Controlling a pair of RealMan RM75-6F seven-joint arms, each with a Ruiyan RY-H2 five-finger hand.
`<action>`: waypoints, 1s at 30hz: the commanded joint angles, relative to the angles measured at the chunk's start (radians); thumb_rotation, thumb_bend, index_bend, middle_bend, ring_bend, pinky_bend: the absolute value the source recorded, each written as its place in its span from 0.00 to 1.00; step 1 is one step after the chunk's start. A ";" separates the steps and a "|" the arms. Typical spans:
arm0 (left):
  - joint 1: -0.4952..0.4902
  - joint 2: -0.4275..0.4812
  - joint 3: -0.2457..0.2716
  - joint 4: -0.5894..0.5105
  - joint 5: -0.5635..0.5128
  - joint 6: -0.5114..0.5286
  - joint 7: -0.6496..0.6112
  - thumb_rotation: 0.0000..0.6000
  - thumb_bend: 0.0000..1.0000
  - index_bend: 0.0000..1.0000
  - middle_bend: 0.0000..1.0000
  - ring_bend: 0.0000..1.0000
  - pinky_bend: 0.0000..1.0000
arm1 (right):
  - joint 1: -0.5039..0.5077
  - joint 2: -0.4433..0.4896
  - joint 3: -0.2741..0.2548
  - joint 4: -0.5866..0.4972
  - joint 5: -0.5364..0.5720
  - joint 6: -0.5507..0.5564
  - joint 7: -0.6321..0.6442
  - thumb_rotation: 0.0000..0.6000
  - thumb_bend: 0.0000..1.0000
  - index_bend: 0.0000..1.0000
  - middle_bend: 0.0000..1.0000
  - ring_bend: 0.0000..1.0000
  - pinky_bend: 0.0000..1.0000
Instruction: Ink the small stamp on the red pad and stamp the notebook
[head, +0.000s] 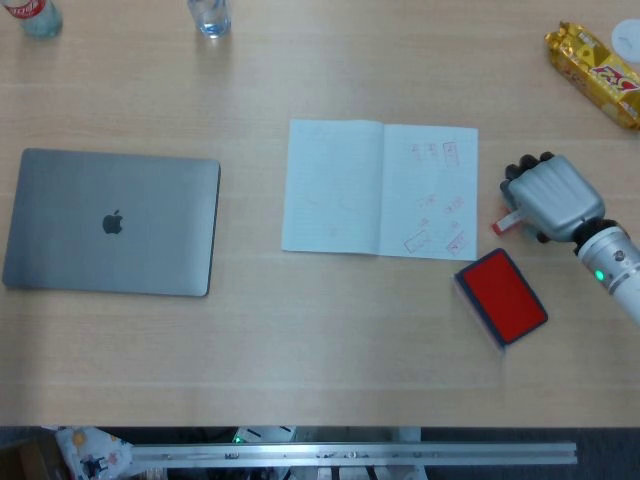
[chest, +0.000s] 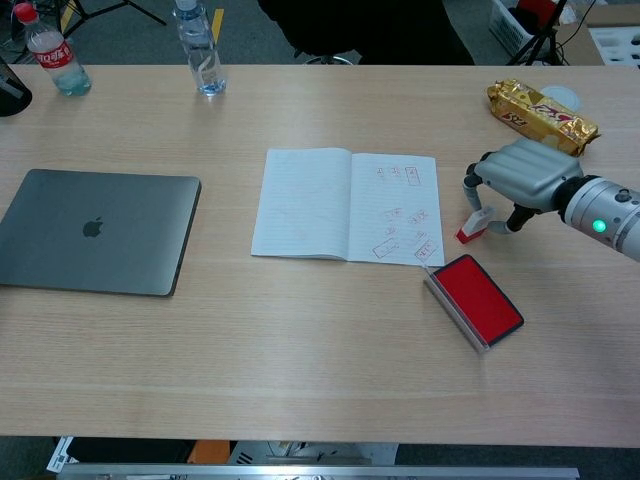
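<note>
Leftmost, a closed grey laptop (head: 111, 222) is laid flat on the desk (head: 300, 340), with two bottles (chest: 200, 50) standing at the far edge behind it. Near the middle, the open notebook (head: 380, 187) is spread flat, and red stamp marks are seen on its right page. Just beside that page's right edge, the small stamp (chest: 475, 224) is stood on the desk, tilted. The right hand (head: 552, 197) is arched over the stamp, fingers curled down around it; whether it is actually pinched cannot be told. Nearer the front edge, the red pad (head: 502, 296) is lying open, close to the notebook's corner. A gold snack packet (head: 594, 72) is seen at the far right.
</note>
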 joint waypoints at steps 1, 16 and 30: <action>0.000 0.000 0.000 0.000 0.000 0.000 0.000 1.00 0.21 0.04 0.00 0.05 0.09 | 0.002 -0.001 0.000 0.001 0.001 0.000 0.000 1.00 0.23 0.53 0.36 0.27 0.37; 0.000 -0.002 0.000 0.003 0.000 -0.003 -0.001 1.00 0.21 0.04 0.00 0.05 0.09 | 0.007 -0.005 -0.005 0.004 0.019 -0.002 -0.005 1.00 0.31 0.59 0.38 0.27 0.37; -0.003 0.011 -0.002 -0.018 -0.007 -0.007 0.013 1.00 0.21 0.04 0.00 0.05 0.09 | 0.012 0.074 0.007 -0.091 0.026 -0.001 0.038 1.00 0.39 0.65 0.42 0.28 0.37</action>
